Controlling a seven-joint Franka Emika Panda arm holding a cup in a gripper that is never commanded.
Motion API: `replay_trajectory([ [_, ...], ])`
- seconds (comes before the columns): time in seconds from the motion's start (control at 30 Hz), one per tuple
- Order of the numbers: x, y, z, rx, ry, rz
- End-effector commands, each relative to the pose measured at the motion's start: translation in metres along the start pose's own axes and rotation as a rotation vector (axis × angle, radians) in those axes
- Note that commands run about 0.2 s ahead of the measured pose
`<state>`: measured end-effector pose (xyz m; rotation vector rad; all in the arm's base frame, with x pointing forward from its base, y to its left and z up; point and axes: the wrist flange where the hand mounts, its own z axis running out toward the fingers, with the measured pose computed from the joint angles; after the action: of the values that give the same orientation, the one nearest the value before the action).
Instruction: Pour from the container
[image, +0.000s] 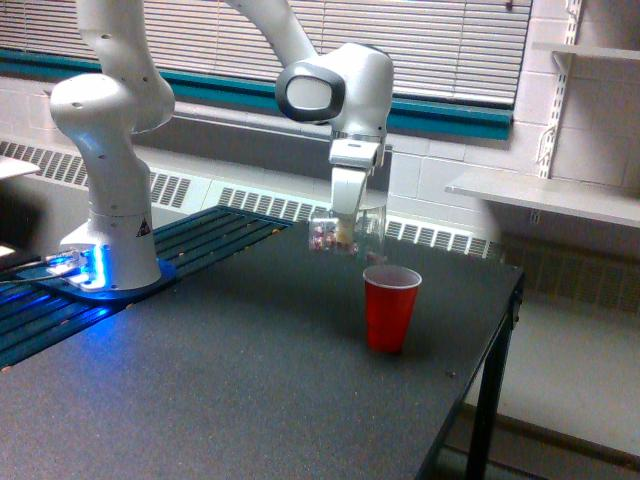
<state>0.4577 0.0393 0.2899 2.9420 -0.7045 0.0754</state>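
The container (350, 235) is a clear plastic tumbler held in the air, tipped on its side with its wider rim towards the exterior view's right. Small pink and white pieces sit in its closed end at the left. My gripper (346, 228) is shut on the container from above. A red plastic cup (389, 308) stands upright on the dark table (200, 390), just below and to the right of the container's rim. I see no pieces falling between them.
The arm's white base (110, 250) stands at the left on a blue-lit mount. The table's right edge (500, 320) runs close beside the red cup. A wall shelf (550, 195) sits at the right, and a radiator runs along the back wall.
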Motion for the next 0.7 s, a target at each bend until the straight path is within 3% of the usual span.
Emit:
replay_trajectory([
  [0.03,0.0082,0.0014,-0.0068,-0.002,-0.009,-0.045],
  [0.7,0.017,0.0008,-0.0049,-0.031,-0.096,-0.095],
])
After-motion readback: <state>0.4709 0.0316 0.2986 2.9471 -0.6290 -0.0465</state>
